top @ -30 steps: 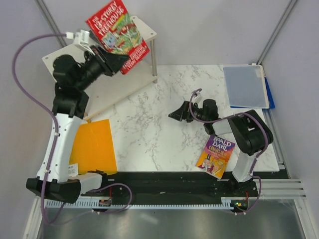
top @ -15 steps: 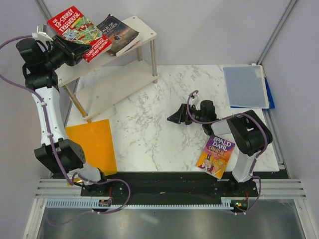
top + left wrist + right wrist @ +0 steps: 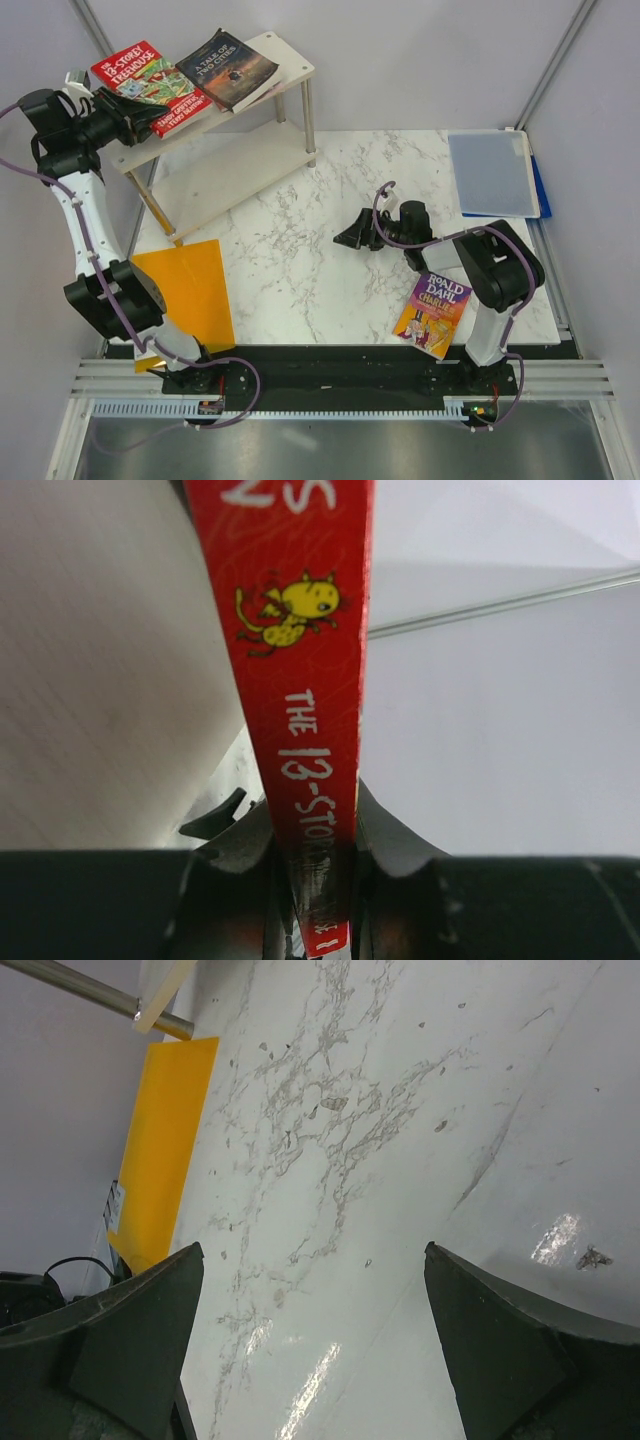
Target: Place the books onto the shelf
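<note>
The left fingers (image 3: pixel 385 835) stand narrow, pinching the spine of the Treehouse book (image 3: pixel 150 85). The book lies over the left end of the shelf's (image 3: pixel 255 150) top board, just beside the Two Cities book (image 3: pixel 228 68). The right fingers (image 3: pixel 130 1340) gape wide over the tabletop (image 3: pixel 300 260). The Dahl book (image 3: pixel 433 312) lies near right.

A white marble-veined table (image 3: pixel 300 260) stands between plain pale walls (image 3: pixel 420 60), with what looks like brushed metal flooring (image 3: pixel 350 450) at 6 o'clock.
</note>
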You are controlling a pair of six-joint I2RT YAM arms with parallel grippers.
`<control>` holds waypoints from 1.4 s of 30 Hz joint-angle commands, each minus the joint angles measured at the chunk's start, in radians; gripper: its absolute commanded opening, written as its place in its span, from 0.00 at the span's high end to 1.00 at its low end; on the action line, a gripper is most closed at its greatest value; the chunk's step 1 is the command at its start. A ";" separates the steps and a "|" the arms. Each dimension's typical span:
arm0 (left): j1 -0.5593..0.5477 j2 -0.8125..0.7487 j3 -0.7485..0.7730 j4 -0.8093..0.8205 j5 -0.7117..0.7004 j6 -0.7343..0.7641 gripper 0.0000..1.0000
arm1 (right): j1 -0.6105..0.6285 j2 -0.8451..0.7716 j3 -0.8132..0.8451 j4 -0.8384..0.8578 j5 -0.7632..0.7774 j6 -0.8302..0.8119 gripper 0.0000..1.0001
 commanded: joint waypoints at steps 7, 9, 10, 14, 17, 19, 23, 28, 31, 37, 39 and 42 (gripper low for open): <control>-0.003 0.045 0.002 0.006 0.066 0.014 0.98 | 0.006 0.021 0.039 0.011 -0.002 -0.016 0.02; -0.003 0.054 0.004 0.002 0.065 0.019 0.98 | 0.006 0.025 0.040 0.011 -0.002 -0.016 0.02; -0.001 0.059 0.007 0.000 0.068 0.016 0.98 | 0.005 0.025 0.040 0.011 -0.002 -0.016 0.02; -0.001 0.073 0.014 0.000 0.071 0.013 0.89 | 0.005 0.023 0.039 0.008 -0.002 -0.018 0.02; -0.003 0.076 0.013 0.002 0.072 0.014 0.84 | 0.006 0.023 0.039 0.010 0.004 -0.018 0.02; -0.003 0.074 0.013 0.000 0.072 0.014 0.82 | 0.006 0.026 0.040 0.010 0.004 -0.016 0.02; -0.006 0.082 0.016 0.002 0.075 0.008 0.75 | 0.006 0.031 0.042 0.011 0.002 -0.013 0.02; -0.009 0.085 0.010 0.002 0.077 0.011 0.64 | 0.006 0.026 0.042 0.007 0.004 -0.015 0.02; -0.009 0.083 0.008 0.000 0.072 0.017 0.38 | 0.005 0.026 0.042 0.010 0.001 -0.016 0.02; -0.009 0.096 0.034 0.002 0.069 0.016 0.35 | 0.006 0.020 0.037 0.007 0.001 -0.016 0.02; -0.009 0.097 0.040 -0.001 0.060 0.021 0.34 | 0.005 0.021 0.037 0.007 0.002 -0.016 0.02; -0.009 0.102 0.054 -0.012 0.046 0.040 0.37 | 0.006 0.020 0.039 0.010 0.001 -0.015 0.02</control>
